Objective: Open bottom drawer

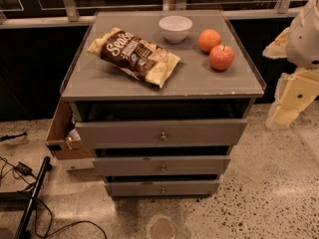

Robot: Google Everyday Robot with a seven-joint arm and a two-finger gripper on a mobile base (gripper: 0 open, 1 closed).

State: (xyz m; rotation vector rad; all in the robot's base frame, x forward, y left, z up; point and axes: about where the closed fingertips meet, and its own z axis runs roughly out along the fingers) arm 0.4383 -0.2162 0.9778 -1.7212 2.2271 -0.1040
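Observation:
The bottom drawer (134,188) is the lowest and narrowest of three grey fronts on the cabinet (209,86), with a small round metal knob (162,189) at its centre. A dark gap shows above its front. The mid-sized front (199,165) and the widest front (209,132) sit above it. My gripper (285,112) hangs on the cream and white arm at the right edge of the view, beside the cabinet's right side but higher than the cabinet top. It is well clear of the bottom drawer and holds nothing that I can see.
On the cabinet top lie a chip bag (133,55), a white bowl (175,28), an orange (209,40) and an apple (222,57). A brown box-like compartment (61,136) juts out at the cabinet's left. Cables and a black pole (31,198) lie on the speckled floor at left.

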